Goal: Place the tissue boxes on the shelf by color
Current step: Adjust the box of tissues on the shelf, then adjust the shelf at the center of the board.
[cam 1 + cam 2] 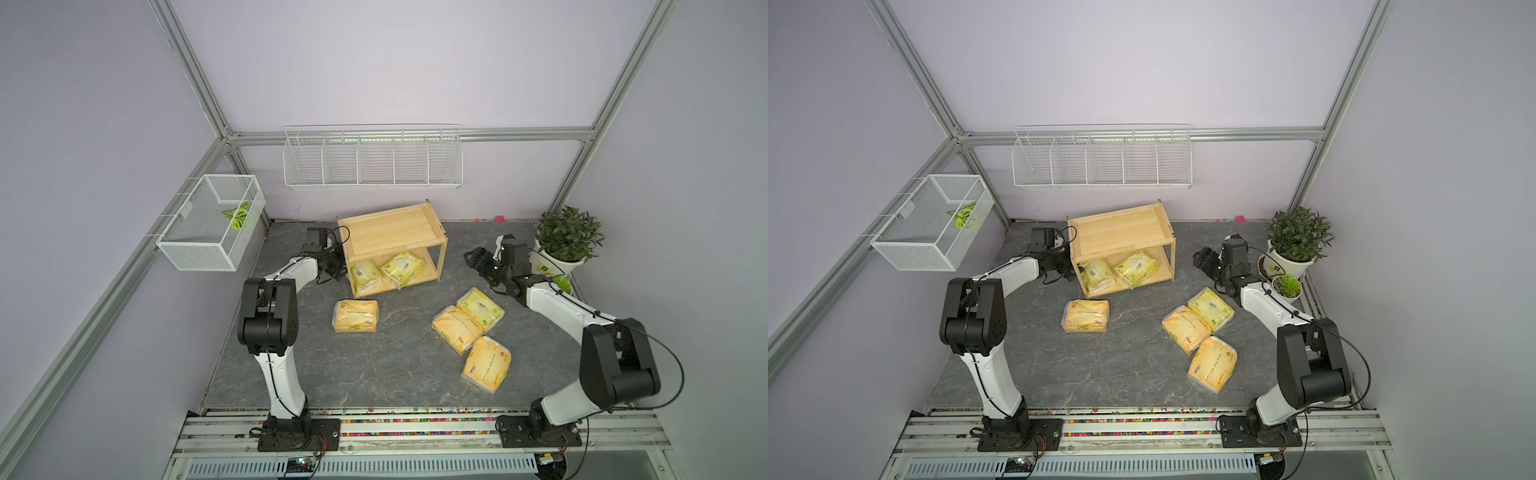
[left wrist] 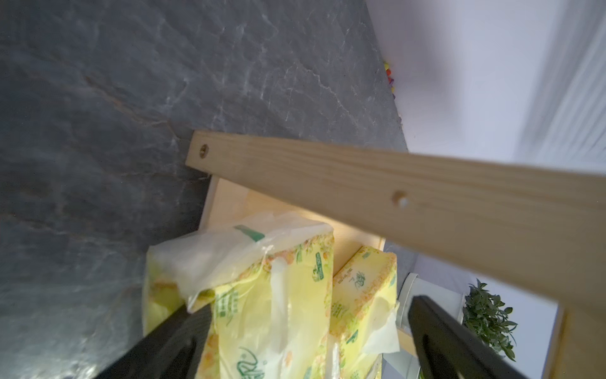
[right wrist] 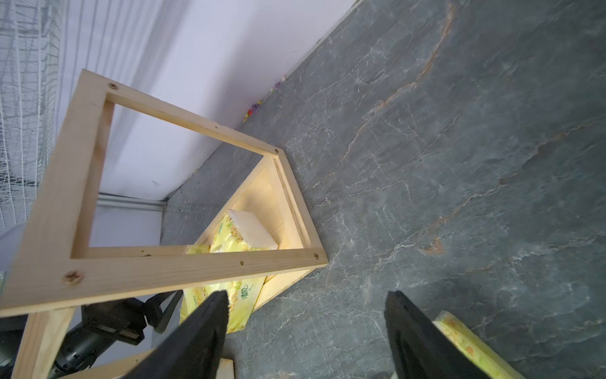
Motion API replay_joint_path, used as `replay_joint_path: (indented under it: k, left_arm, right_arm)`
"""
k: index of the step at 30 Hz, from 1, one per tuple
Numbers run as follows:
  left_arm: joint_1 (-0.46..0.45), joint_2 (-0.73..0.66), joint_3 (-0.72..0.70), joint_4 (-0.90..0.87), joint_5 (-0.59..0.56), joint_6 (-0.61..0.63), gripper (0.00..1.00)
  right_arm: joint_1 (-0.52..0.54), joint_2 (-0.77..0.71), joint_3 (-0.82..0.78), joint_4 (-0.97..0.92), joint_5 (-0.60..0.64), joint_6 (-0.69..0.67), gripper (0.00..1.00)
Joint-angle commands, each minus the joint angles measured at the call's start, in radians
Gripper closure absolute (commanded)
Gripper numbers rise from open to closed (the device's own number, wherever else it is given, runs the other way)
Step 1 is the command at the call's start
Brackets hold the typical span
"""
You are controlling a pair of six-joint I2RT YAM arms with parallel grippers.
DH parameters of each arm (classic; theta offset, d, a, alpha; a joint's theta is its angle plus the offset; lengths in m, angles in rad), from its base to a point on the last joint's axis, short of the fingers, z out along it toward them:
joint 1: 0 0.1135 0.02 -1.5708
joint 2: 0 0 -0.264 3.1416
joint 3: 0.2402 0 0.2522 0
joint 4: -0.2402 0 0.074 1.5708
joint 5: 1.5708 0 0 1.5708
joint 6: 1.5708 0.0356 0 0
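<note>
The wooden shelf (image 1: 390,232) stands at the back of the table, its top tier bare. Two yellow-green tissue boxes (image 1: 365,276) (image 1: 403,268) lie on its lower tier. My left gripper (image 1: 337,271) is at the shelf's left end, open, its fingers either side of the nearer yellow-green box (image 2: 262,295) in the left wrist view, with the right finger well clear of it. My right gripper (image 1: 473,257) hovers open right of the shelf, with only table between its fingers (image 3: 210,325). On the table lie one yellow-green box (image 1: 481,308) and three orange boxes (image 1: 356,316) (image 1: 456,328) (image 1: 486,363).
A potted plant (image 1: 567,237) and a small succulent (image 1: 1287,286) stand at the back right, close behind my right arm. A white wire rack (image 1: 372,160) hangs on the back wall. A white mesh basket (image 1: 212,220) hangs on the left wall.
</note>
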Motion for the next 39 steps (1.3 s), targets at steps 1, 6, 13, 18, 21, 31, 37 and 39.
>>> replay_joint_path:
  k: [1, 6, 13, 18, 21, 31, 37, 39]
  left_arm:
    - [-0.021, 0.042, 0.057, 0.034, -0.002, -0.025, 0.0]
    - [-0.025, 0.037, 0.075, 0.041, 0.006, -0.023, 0.0]
    - [-0.025, -0.05, 0.012, -0.024, -0.061, 0.001, 0.0]
    - [-0.019, -0.106, -0.041, -0.062, -0.134, 0.001, 0.0]
    - [-0.012, -0.129, -0.06, -0.07, -0.16, -0.007, 0.0]
    - [0.014, -0.162, -0.089, -0.126, -0.2, -0.003, 0.0]
    - [0.015, -0.162, -0.092, -0.121, -0.165, 0.015, 0.0]
    - [0.015, -0.172, -0.102, -0.122, -0.162, 0.021, 0.0]
  right_arm:
    - [-0.028, 0.043, 0.034, -0.046, -0.088, 0.007, 0.2]
    - [-0.038, 0.117, 0.118, -0.082, -0.102, 0.006, 0.21]
    - [-0.038, 0.288, 0.316, -0.182, -0.182, -0.024, 0.21]
    - [-0.035, 0.415, 0.47, -0.261, -0.305, -0.045, 0.22]
    - [-0.023, 0.47, 0.545, -0.3, -0.374, -0.072, 0.23]
    - [0.047, 0.508, 0.603, -0.379, -0.491, -0.184, 0.25]
    - [0.085, 0.413, 0.464, -0.336, -0.475, -0.2, 0.25]
    - [0.097, 0.376, 0.41, -0.319, -0.472, -0.199, 0.25]
